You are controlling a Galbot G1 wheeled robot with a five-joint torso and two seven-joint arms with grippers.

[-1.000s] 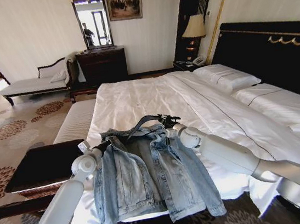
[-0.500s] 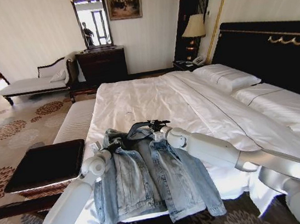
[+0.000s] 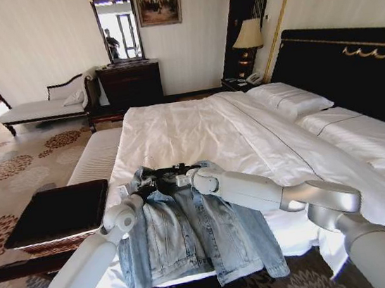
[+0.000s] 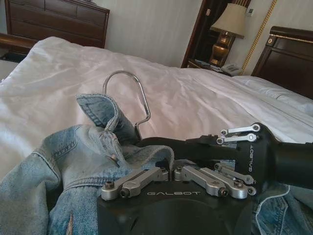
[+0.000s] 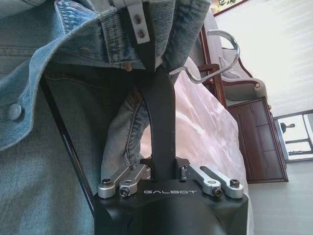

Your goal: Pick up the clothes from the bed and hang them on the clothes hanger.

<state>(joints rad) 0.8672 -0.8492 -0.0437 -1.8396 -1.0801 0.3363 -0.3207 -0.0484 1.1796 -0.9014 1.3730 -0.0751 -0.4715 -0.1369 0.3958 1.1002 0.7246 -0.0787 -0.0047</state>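
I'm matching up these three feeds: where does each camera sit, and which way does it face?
Head view: from the robot's head, forward and down over the wide white bed; both pale arms reach the light-blue denim jacket.
Left wrist view: on the left arm, facing across the bed to the far wall; left gripper shows, right gripper crosses.
Right wrist view: on the right arm, facing the jacket collar; right gripper clamps the black hanger.
Both wrist views share the hanger's metal hook.

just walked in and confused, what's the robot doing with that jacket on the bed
It is fitting a black clothes hanger into the denim jacket that lies on the bed. Both grippers meet at the collar: the right gripper is shut on the hanger, the left gripper on the denim. The hanger's hook pokes out above the collar.
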